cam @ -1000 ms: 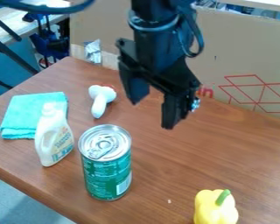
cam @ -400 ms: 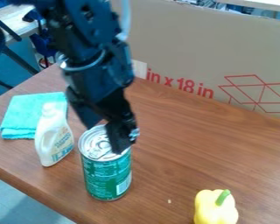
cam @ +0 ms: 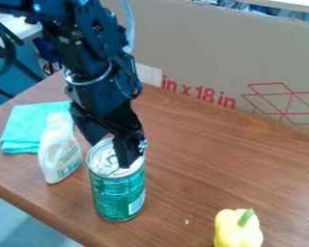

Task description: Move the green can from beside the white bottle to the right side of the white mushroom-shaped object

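Note:
My gripper (cam: 112, 148) is open at the top of the green can (cam: 118, 193), its fingers apart and pointing down. The nearer finger overlaps the right part of the silver lid, and the other is at the lid's back left. Whether either touches the can, I cannot tell. The can stands upright. Left of it is a white bottle (cam: 58, 152) with a label, in front of a folded turquoise cloth (cam: 29, 126). A yellow pepper (cam: 237, 230) with a green stem sits at the bottom right.
The brown wooden table (cam: 208, 159) has its front edge running along the lower left. A cardboard panel (cam: 202, 53) with red print rises along the table's back. The bottle stands close to the can on its left.
The arm has moved left and down from above the table's middle to the can's top, and it now covers the white toy at the back. The can, bottle, cloth and pepper have not moved.

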